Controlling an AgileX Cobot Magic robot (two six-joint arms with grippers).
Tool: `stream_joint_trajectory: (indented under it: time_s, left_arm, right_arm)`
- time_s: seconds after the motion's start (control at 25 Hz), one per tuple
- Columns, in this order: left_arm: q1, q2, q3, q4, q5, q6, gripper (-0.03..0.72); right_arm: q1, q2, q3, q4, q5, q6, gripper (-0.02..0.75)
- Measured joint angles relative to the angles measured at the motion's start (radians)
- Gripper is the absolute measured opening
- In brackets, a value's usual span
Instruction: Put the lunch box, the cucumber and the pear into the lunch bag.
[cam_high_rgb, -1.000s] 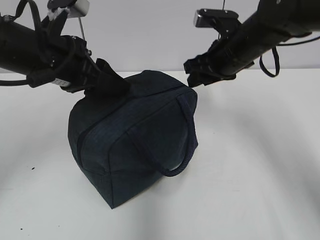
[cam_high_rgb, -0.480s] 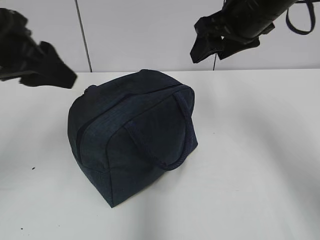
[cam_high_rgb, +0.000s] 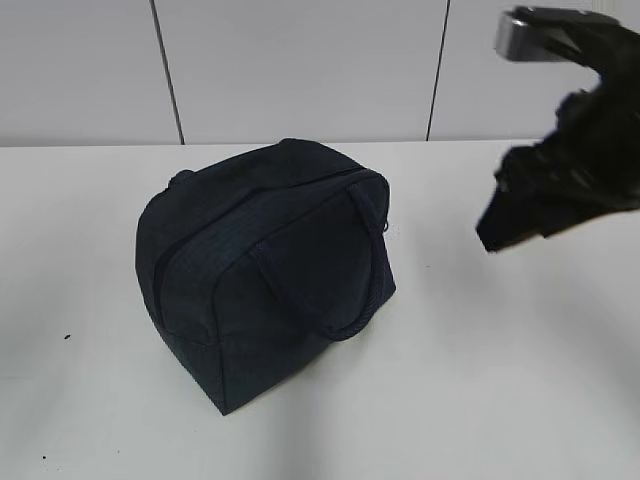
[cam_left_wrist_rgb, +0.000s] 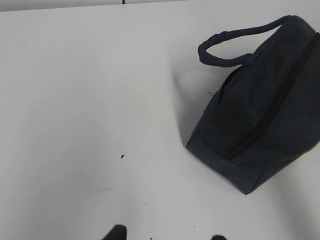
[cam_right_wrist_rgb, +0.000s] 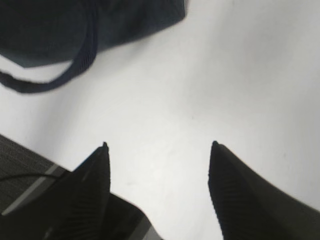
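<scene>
The dark navy lunch bag (cam_high_rgb: 265, 270) stands zipped shut in the middle of the white table, one looped handle hanging down its front. It also shows in the left wrist view (cam_left_wrist_rgb: 265, 125) and at the top left of the right wrist view (cam_right_wrist_rgb: 75, 25). My right gripper (cam_right_wrist_rgb: 159, 146) is open and empty above bare table to the right of the bag; it shows in the exterior view (cam_high_rgb: 500, 225). My left gripper (cam_left_wrist_rgb: 167, 235) is open and empty over bare table left of the bag, and is out of the exterior view. The lunch box, cucumber and pear are not visible.
A white table (cam_high_rgb: 500, 380) with a few dark specks carries the bag. A grey panelled wall (cam_high_rgb: 300, 70) runs behind it. The table's edge and dark floor show at the lower left of the right wrist view (cam_right_wrist_rgb: 20, 165).
Both arms have pulled away from the bag. The left arm has left the exterior view to the left. The right arm has swung down and to the right. The bag has not moved.
</scene>
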Motion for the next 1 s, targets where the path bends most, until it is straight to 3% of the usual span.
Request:
stream_joint_trajectory:
  time_s: [0.28, 0.52, 1.0]
  left_arm:
    - [0.0, -0.377, 0.164, 0.001, 0.087, 0.0, 0.316]
    - [0.0, -0.622, 0.307, 0.002, 0.051, 0.063, 0.309]
    - [0.0, -0.701, 0.347, 0.001, 0.04, 0.071, 0.295]
  right_arm:
    - [0.0, -0.427, 0.299, -0.053, 0.093, 0.014, 0.477]
    - [0.0, -0.834, 0.426, -0.085, 0.144, 0.038, 0.476]
    - [0.0, -1.261, 0.503, -0.267, 0.234, 0.071, 0.475]
